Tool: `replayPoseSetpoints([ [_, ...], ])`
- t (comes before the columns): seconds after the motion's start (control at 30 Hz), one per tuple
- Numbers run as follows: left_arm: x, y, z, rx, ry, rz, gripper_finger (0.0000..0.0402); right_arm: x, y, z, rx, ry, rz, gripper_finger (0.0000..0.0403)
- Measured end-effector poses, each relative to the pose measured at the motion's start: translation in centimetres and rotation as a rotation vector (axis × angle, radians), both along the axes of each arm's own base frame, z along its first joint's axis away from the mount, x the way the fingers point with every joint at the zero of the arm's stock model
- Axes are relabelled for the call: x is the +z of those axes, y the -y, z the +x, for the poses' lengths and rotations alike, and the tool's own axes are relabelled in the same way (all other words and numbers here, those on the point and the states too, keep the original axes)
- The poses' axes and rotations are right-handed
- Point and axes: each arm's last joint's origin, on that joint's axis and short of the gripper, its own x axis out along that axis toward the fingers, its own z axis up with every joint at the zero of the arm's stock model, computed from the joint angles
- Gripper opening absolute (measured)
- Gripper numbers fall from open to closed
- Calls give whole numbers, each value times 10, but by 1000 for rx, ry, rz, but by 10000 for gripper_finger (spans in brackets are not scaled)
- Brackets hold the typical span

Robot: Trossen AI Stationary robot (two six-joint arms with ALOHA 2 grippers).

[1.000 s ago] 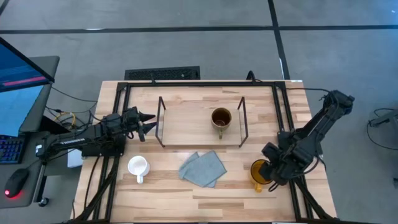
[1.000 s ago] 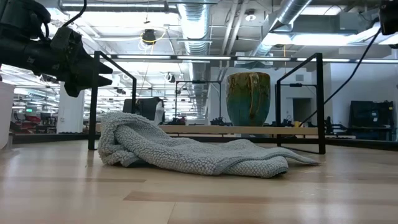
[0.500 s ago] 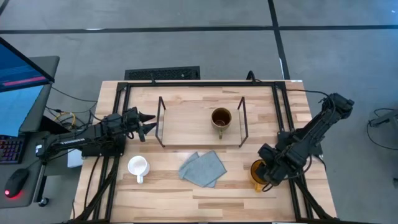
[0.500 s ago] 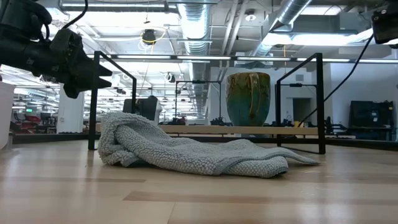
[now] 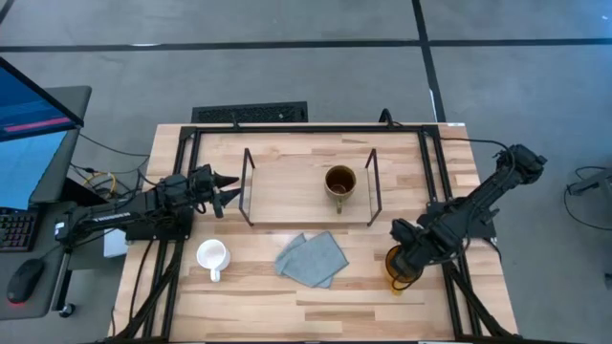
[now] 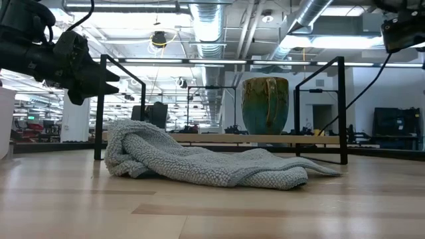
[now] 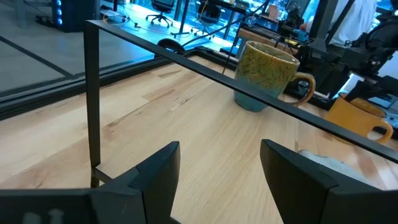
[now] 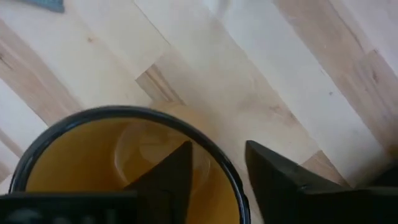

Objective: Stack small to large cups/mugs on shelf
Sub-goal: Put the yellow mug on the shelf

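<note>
Two right gripper (image 8: 217, 171) fingers straddle yellow mug (image 8: 93, 162) rim, not yet clamped.

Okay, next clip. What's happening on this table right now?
The right gripper is down over the yellow-amber mug near the table's right front, one finger inside the rim and one outside, closing on its wall. The olive-brown mug already stands on the low light-wood shelf. The small white mug sits untouched on the wooden table beside the crumpled grey-blue cloth. The left gripper waits open at the shelf's left end.
</note>
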Motion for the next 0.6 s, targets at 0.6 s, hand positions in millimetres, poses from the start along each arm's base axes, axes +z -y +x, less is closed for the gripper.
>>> replayPoseSetpoints([
  [0.6,0,0,0,1,-2,-1,215,2,2,6,32,31,19,31],
])
